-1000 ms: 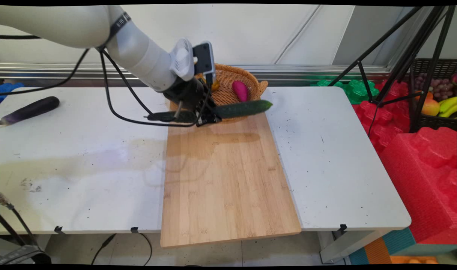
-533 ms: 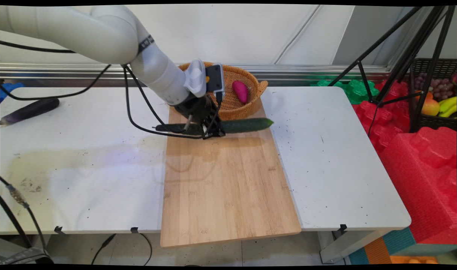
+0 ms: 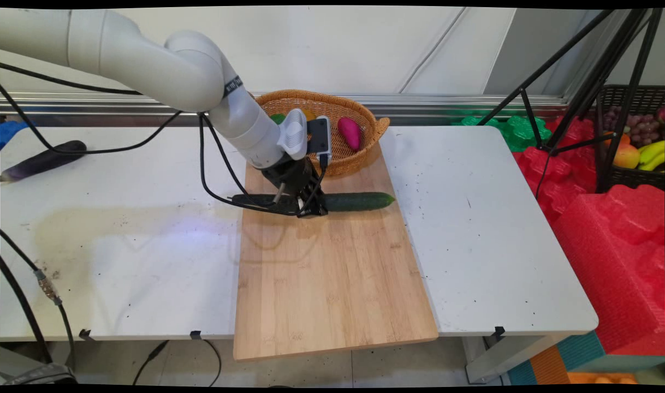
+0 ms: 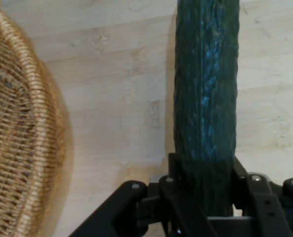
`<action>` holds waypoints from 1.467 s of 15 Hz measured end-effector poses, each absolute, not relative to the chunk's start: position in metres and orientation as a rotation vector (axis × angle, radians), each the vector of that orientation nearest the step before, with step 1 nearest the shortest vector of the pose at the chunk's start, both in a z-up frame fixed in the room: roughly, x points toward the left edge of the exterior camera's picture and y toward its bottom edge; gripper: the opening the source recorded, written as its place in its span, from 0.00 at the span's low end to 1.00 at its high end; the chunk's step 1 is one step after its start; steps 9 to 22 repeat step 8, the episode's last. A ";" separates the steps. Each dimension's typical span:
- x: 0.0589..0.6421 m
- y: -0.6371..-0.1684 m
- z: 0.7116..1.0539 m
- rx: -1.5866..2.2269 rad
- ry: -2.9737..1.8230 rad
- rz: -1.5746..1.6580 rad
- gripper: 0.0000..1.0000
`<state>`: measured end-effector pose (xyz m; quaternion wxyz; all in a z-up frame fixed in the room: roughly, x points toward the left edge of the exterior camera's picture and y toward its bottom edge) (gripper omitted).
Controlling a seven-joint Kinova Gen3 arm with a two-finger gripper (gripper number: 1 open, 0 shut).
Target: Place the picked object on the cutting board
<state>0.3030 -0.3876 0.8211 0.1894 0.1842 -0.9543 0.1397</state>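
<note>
A long dark green cucumber (image 3: 357, 201) lies crosswise at the far end of the wooden cutting board (image 3: 332, 273), just in front of the wicker basket (image 3: 340, 155). My gripper (image 3: 309, 207) is shut on the cucumber near its middle, and its left part shows to the left of the hand. In the hand view the cucumber (image 4: 205, 98) runs up from between the black fingers (image 4: 178, 175), low over the board (image 4: 116, 98), with the basket (image 4: 18, 128) at the left.
The basket holds a magenta vegetable (image 3: 349, 132) and other produce. A dark eggplant (image 3: 42, 160) lies at the table's far left. Red foam blocks (image 3: 611, 245), a black tripod (image 3: 600, 71) and a crate of fruit (image 3: 635, 142) stand off the table's right side.
The gripper has carried the cucumber from over the basket's front rim toward the near side and down, to the board's surface.
</note>
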 end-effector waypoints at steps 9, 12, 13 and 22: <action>0.300 -0.392 0.811 0.518 -2.677 0.362 1.00; 0.300 -0.392 0.811 0.518 -2.677 0.362 1.00; 0.300 -0.392 0.811 0.518 -2.677 0.362 1.00; 0.300 -0.392 0.811 0.518 -2.677 0.362 1.00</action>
